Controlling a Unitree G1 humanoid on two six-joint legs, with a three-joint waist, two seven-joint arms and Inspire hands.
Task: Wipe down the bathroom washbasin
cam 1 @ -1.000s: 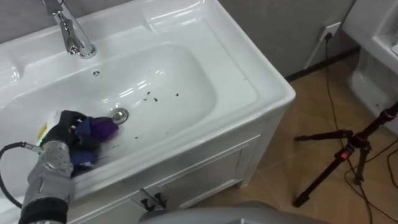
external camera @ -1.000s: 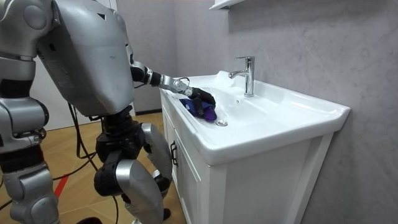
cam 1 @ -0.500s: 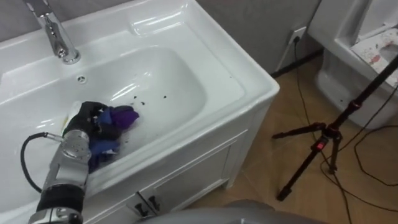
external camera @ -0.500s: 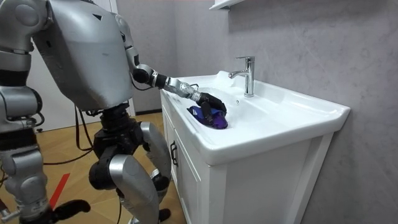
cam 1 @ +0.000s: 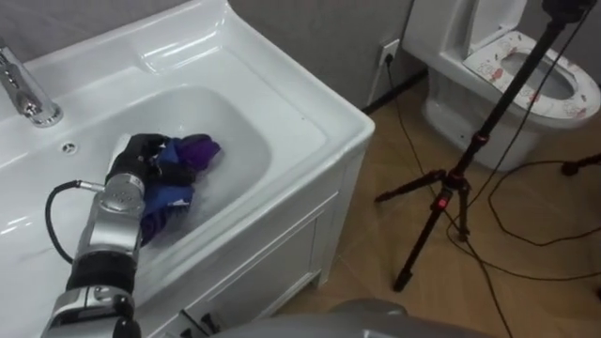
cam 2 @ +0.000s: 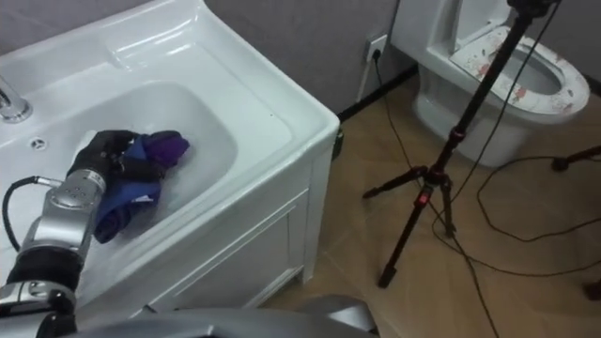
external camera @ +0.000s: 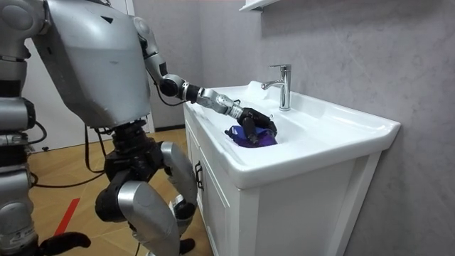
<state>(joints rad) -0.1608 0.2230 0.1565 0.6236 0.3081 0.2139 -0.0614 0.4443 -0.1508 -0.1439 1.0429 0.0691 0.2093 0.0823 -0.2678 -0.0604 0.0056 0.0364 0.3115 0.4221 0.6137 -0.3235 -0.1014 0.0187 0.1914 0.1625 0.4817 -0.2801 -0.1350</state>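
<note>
**Wiping stroke in progress.** The left hand (cam 1: 139,160) is in the basin (cam 1: 282,108). Its fingers are curled into a bunched purple-and-blue cloth (cam 1: 188,155) and press it against the basin floor.

Over the last second, hand and cloth have moved from beside the drain across the bowl toward the robot's right, away from the tap (cam 1: 26,94). The room view agrees: the forearm now reaches further along the bowl.

The head camera has swung right at the same time, bringing a toilet (cam 1: 512,70) more fully into sight. That shift belongs to the camera, not to the basin.

The dark specks that lay on the bowl floor to the right of the drain were in the path of this stroke. None shows on the bare white surface now beside the cloth.

Judgement: one wiping pass is under way and has probably gathered the specks. The right-hand slope, the far wall near the tap and the rim appear not yet wiped.
</note>
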